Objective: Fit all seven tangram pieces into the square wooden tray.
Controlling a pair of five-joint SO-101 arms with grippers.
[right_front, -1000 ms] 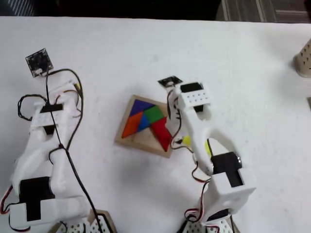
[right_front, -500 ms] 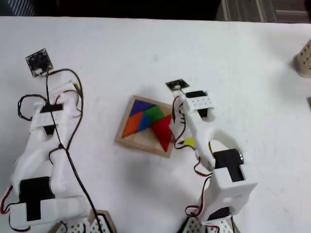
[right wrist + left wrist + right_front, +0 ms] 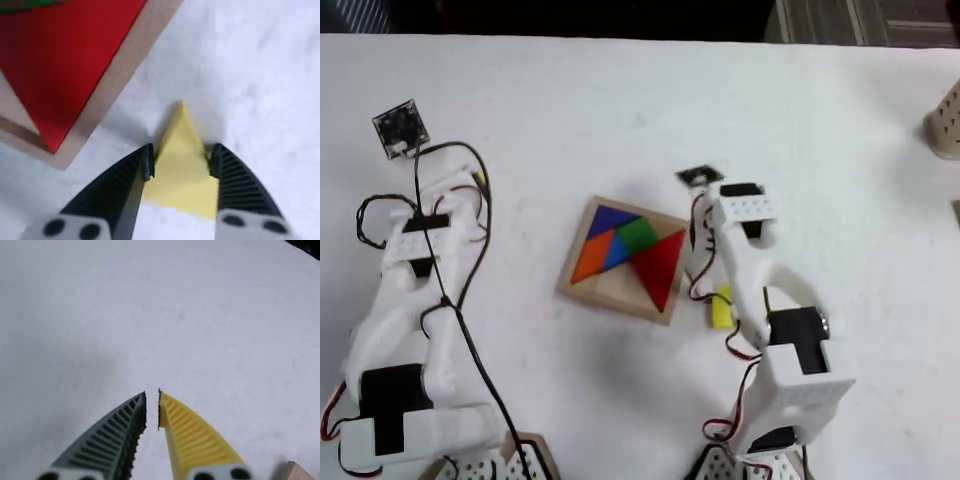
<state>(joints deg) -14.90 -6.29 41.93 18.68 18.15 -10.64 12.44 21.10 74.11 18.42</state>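
The step in hand looks like carrying the yellow triangle [image 3: 182, 172] into the tray [image 3: 120, 65]. The right gripper [image 3: 181, 152] has its jaws closed against the triangle's two slanted sides and appears to pinch it. The triangle's point sticks out past the fingertips and its wide base sits back toward the wrist.

I judge this wedge grip prone to slipping, because a harder squeeze may make the piece slide out along the jaws. A steady hold, a small lift to clear the rim and a slow carry would suit it. The piece should come down flat, with its edges lined up to the bare wood beside the red triangle [image 3: 60, 60]. I cannot tell whether that gap matches its shape, so the wrist may need to turn before release. Set down tilted, the piece could ride up on the rim or nudge the pieces already seated.

The yellow triangle sits between the right gripper's jaws, low over the surface [image 3: 620, 120]; I cannot tell if it touches. The tray lies just beyond the fingertips and off to one side, near the triangle but apart from it. The left gripper [image 3: 151, 395] is well apart from the tray, its jaws drawn almost together and holding nothing.
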